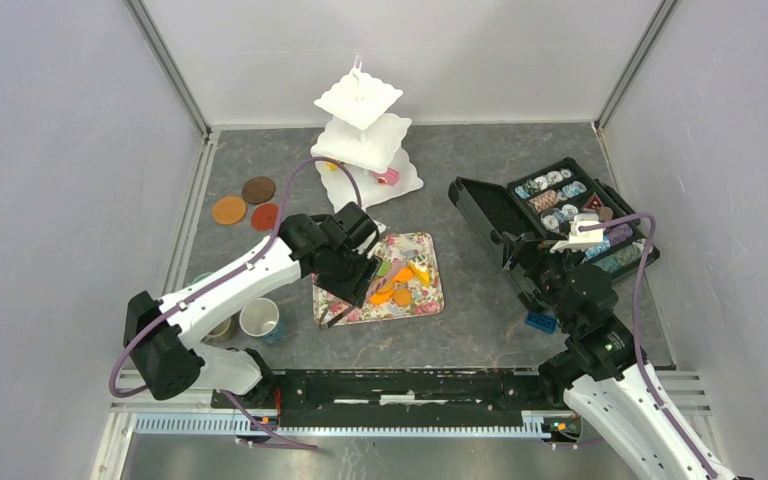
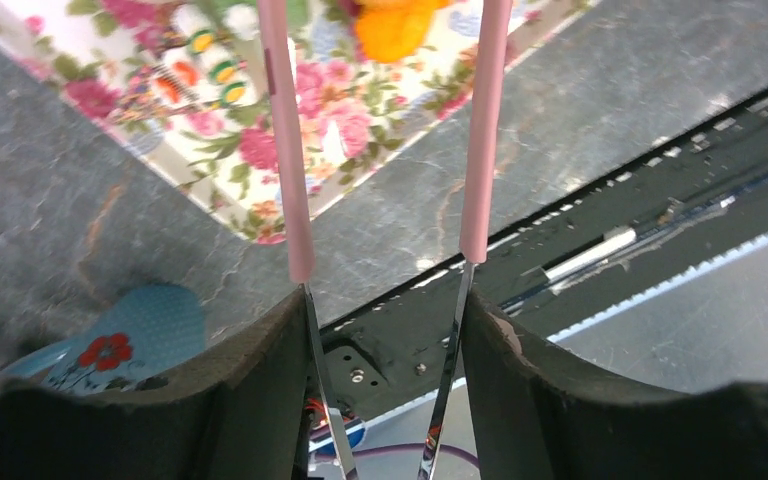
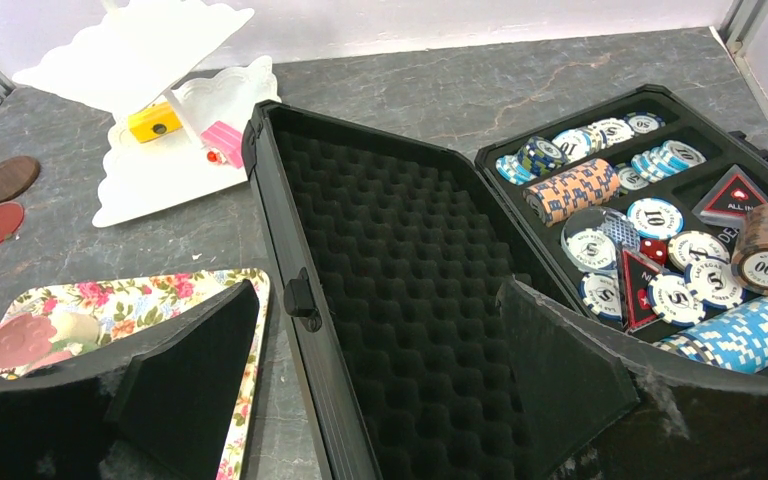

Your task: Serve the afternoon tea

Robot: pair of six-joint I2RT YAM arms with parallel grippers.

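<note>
We see the left pincer [image 2: 385,312] clamped on a pair of tongs [image 2: 287,150], its fingers [image 2: 245,380] pressing the metal arms from the outside. The pink-sleeved arms stand apart and reach out over the floral tray [image 1: 422,300] in the middle of the desk [image 1: 480,170]. An orange toy biscuit [image 2: 392,30] sits between the two arms at the top of the wrist view. The tips run out of frame there, so we cannot tell whether they touch it. From above, several orange pieces [image 1: 392,288] lie on the tray right by the pincer, with a bit of green beside them.

Over on the left, three saucers [image 1: 258,190], brown, orange and red, lie flat and close together near the wall. Nearer the arm's base a white cup [image 1: 259,320] stands upright, and a second cup [image 1: 222,328] just beside it is mostly hidden under the arm.

At the back, the white tiered stand [image 1: 365,130] carries a yellow cake [image 3: 153,122] and a pink cake [image 3: 222,142] on a lower tier.

The right pincer [image 3: 375,290] is spread wide with nothing between its fingers. It faces the open black case [image 3: 400,280], whose lid is lined with foam and whose tray holds poker chips [image 3: 650,215]. A small blue brick [image 1: 540,322] lies on the desk near the case.
</note>
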